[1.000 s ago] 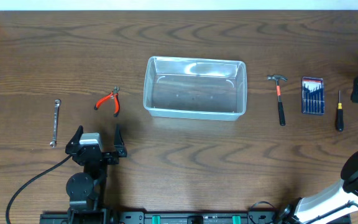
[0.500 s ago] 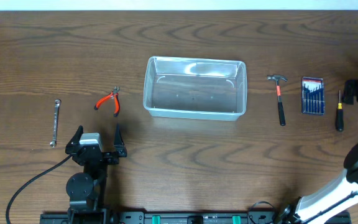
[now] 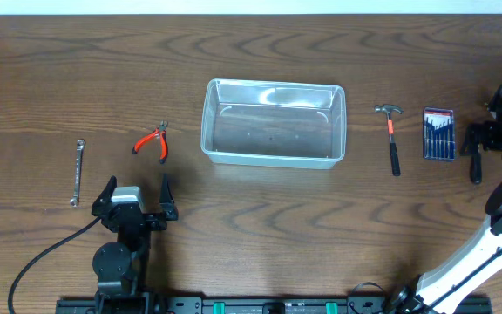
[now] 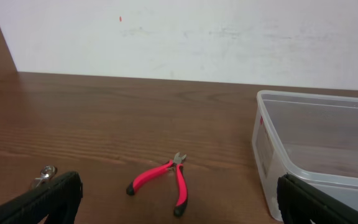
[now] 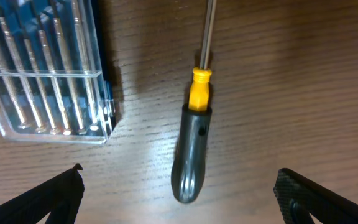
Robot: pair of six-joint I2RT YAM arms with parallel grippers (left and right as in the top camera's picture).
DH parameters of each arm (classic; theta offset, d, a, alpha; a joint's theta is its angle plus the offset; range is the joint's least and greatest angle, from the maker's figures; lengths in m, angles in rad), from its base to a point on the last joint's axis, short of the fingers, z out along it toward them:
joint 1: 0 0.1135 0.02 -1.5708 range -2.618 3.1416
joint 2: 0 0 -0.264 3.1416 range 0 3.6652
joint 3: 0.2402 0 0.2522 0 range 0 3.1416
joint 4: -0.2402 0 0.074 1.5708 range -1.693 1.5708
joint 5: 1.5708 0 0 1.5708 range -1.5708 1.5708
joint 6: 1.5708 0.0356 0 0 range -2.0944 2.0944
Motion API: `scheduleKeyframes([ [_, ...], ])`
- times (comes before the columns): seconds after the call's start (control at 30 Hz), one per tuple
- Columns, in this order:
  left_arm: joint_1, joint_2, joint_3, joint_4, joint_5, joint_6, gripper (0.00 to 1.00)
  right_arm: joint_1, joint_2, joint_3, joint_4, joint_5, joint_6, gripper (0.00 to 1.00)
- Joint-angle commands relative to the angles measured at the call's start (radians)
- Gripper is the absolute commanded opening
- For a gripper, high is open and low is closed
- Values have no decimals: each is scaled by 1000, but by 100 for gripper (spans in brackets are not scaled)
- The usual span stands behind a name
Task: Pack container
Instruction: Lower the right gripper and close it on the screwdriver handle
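Container (image 3: 273, 160): clear plastic bin, centre of the worktop (image 3: 260, 235), upright, nothing seen inside. Not yet packed.

Items laid out, all outside the bin:
- wrench (image 3: 77, 171) and red-handled pliers (image 3: 153, 141), left of the bin
- hammer (image 3: 391, 139), right of the bin
- blue screwdriver-set case (image 3: 437, 133), beyond the hammer
- screwdriver (image 5: 191, 149), dark handle with yellow collar, just beside the case

Left tool (image 3: 138, 185): released, jaws wide, empty, raised at the near edge and well apart from the pliers.
Right tool (image 5: 179, 186): released, jaws wide, holding nothing, poised above the screwdriver handle with one finger on each side.

Risks, as judged:
- The case lies close to the screwdriver, so the finger on that side could land on it or drag it when the jaws come down.
- A round, smooth handle may roll or twist out of a loose pinch.
- A grip near the butt end would leave the long shaft to tip downward and catch the bin's rim on the way in.
- The light bin could slide if bumped.

Hidden or unclear:
- Screwdriver tip is cut off at the top of the right wrist view; overhead, the tool covers its upper part.
- Wrench is half behind a finger in the left wrist view.
- Right arm runs off frame.
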Motion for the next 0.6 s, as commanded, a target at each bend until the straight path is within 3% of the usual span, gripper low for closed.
scheduleKeyframes([
  [0.0,3,-5,-15,-38,6,-9,98,2,0,11,8,12,3,99],
  [0.57,3,-5,-15,-38,6,-9,98,-4,17,11,18,86,34,99],
])
